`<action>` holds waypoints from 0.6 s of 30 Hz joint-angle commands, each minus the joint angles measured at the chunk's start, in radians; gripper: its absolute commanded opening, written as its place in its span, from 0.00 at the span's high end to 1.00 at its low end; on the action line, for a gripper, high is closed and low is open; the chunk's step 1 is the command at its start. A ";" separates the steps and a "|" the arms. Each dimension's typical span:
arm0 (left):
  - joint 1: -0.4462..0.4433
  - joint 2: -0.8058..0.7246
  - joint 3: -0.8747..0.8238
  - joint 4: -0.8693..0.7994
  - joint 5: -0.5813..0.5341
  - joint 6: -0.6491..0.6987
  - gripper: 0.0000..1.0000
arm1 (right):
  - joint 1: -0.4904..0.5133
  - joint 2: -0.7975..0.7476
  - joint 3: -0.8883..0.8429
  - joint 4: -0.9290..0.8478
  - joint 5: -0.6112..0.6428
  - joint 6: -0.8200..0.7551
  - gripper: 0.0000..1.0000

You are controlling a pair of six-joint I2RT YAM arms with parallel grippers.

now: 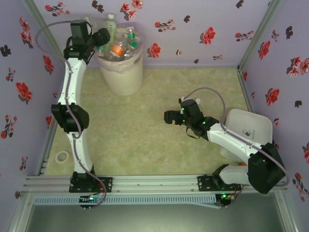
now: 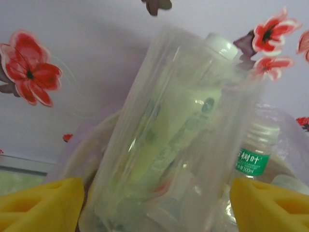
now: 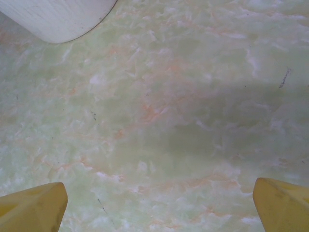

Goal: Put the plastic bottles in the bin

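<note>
The bin [image 1: 120,72], cream-white with a pinkish liner, stands at the back left, piled with plastic bottles [image 1: 123,46], one orange-labelled [image 1: 117,49]. My left gripper [image 1: 103,37] hangs at the bin's left rim. In the left wrist view its yellow fingers [image 2: 43,205] stand apart on either side of a clear, unlabelled bottle [image 2: 169,135]. A thin gap shows beside the left finger, and the bottle leans among the others above the liner [image 2: 285,125]. A green-labelled bottle [image 2: 253,162] stands behind it. My right gripper [image 1: 167,117] is open over bare tabletop, its fingertips [image 3: 34,208] wide apart.
A white rectangular tub [image 1: 248,128] sits at the right beside the right arm. A small pale ring [image 1: 62,156] lies near the left wall. Flowered walls close in three sides. A rounded white body [image 3: 58,19] shows ahead of the right gripper.
</note>
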 commanded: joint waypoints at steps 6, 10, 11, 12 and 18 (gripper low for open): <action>-0.013 -0.059 0.030 0.020 0.019 0.031 0.16 | -0.001 0.020 0.019 -0.003 0.007 -0.004 0.01; -0.013 -0.044 0.043 0.033 0.011 0.028 0.21 | -0.001 0.019 0.019 -0.006 0.006 -0.006 0.01; -0.014 -0.033 0.057 0.031 0.008 0.028 0.24 | -0.001 0.018 0.020 -0.006 0.004 -0.006 0.01; -0.014 -0.015 0.077 0.026 0.003 0.027 0.27 | -0.001 0.020 0.020 -0.008 0.003 -0.006 0.01; -0.015 0.096 0.186 -0.052 -0.001 0.043 0.42 | -0.001 0.024 0.020 -0.003 -0.002 0.001 0.01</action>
